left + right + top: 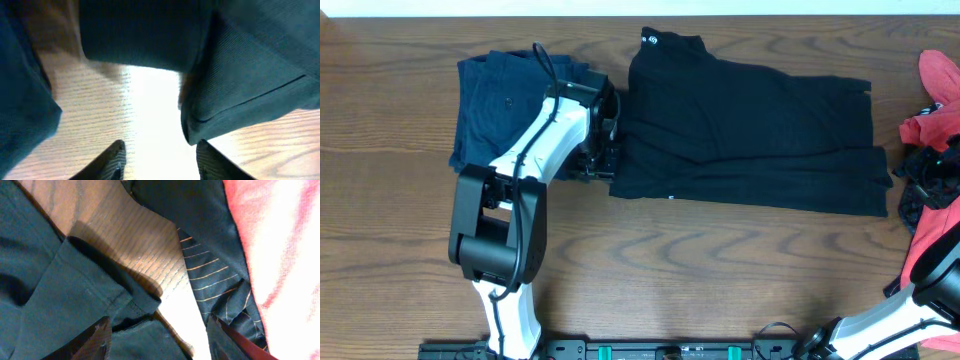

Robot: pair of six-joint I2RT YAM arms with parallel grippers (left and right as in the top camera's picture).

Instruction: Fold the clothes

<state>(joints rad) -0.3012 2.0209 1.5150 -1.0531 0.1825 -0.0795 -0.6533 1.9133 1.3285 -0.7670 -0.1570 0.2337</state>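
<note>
The clothes lie on the wooden table. A long black garment (750, 125) with a small white round logo (650, 40) is spread flat in the middle. Navy-blue shorts (495, 100) lie at the left, partly under my left arm. Coral-red pieces (935, 100) are heaped at the right edge. My left gripper (603, 150) is low at the black garment's left edge. In the left wrist view the left gripper (160, 152) is open over bare wood, the hem (240, 95) just right of it. My right gripper (160, 337) is open above the black garment's right hem (100, 295).
A dark striped fabric (215, 280) lies between the black hem and the coral-red cloth (280, 255). The right arm (930, 285) reaches in from the front right corner. The table (720, 270) is bare wood along the front.
</note>
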